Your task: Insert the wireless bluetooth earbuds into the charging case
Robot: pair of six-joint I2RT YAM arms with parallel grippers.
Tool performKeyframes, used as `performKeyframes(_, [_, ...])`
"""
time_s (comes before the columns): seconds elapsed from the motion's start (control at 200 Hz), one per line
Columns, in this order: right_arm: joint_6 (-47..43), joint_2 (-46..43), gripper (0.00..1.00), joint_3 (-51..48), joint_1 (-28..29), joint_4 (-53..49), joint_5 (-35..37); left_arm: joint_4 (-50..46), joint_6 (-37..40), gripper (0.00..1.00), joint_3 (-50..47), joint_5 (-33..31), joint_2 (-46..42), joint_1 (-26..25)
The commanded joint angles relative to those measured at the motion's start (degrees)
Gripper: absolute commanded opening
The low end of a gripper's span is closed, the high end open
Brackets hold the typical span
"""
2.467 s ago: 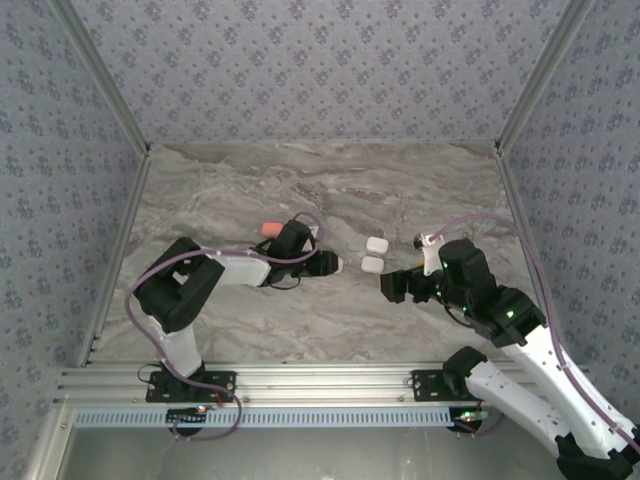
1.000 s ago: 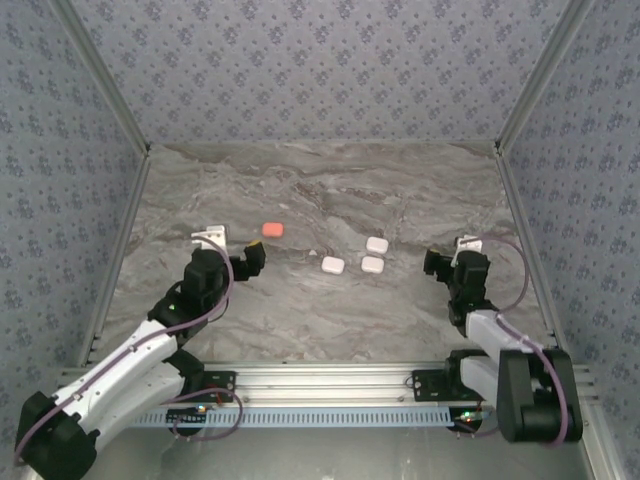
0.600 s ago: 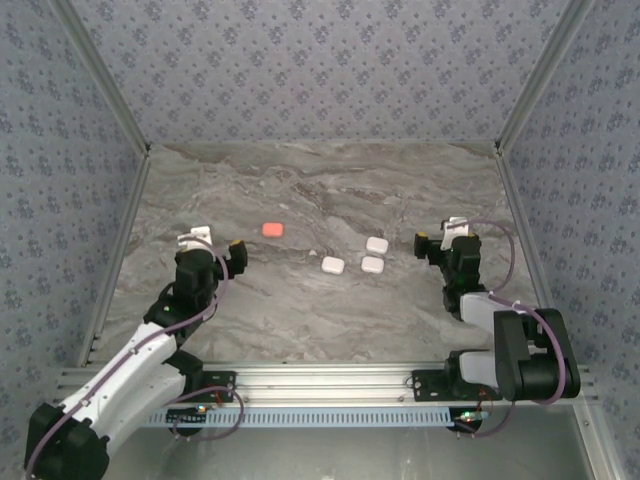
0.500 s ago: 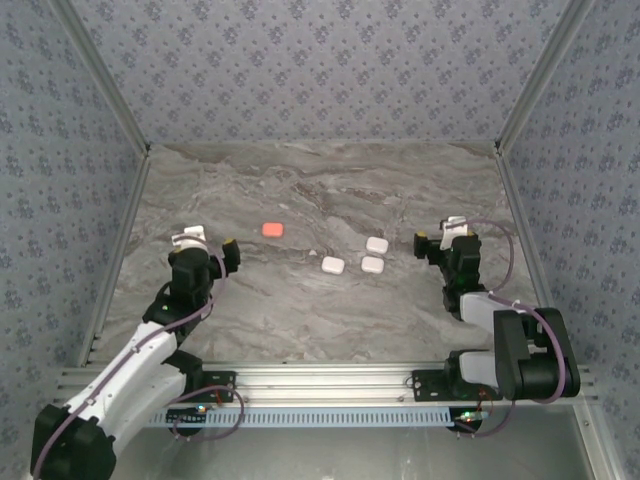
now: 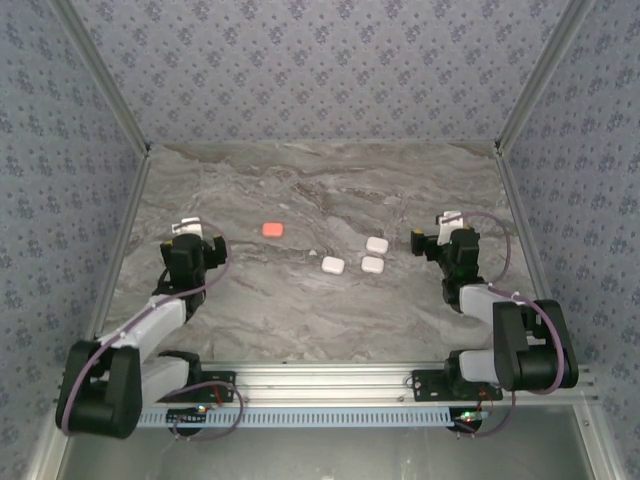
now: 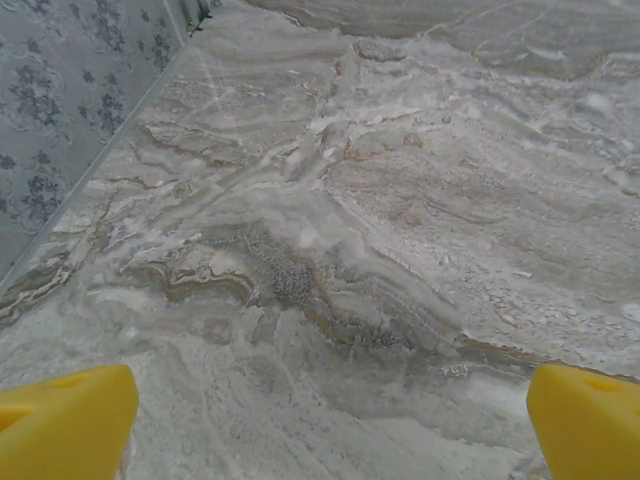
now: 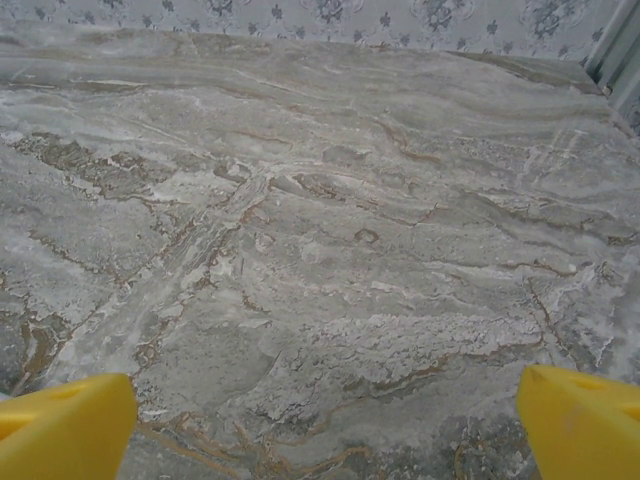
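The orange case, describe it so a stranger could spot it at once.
Look at the marble table, around its middle. Left of a cluster of three white cases lies the orange case, alone. It alone is coloured; its neighbours are white.

We note a grey-veined marble tabletop (image 5: 300,310), enclosed on three sides by blue floral-patterned walls (image 5: 320,70). An aluminium rail (image 5: 330,380) runs along its near edge, with a slotted strip (image 5: 320,416) beside it.
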Motion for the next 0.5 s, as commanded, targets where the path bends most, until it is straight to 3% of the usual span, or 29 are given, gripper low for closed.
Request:
performKeyframes(0.0, [0.50, 0.06, 1.00, 1.81, -0.30, -2.01, -1.10, 16.41, 4.72, 0.99, -2.84, 4.08, 4.71, 0.71])
performKeyframes(0.26, [1.26, -2.16, 1.00, 0.59, -0.76, -3.17, -0.31, 28.34, 10.61, 0.99, -2.80, 10.78, 13.79, 2.23])
performKeyframes(0.495, [2.38, -3.83, 1.00, -0.32, -1.67, -3.19, -0.81, 36.27, 6.29, 0.99, -3.32, 15.64, 21.92, 7.38])
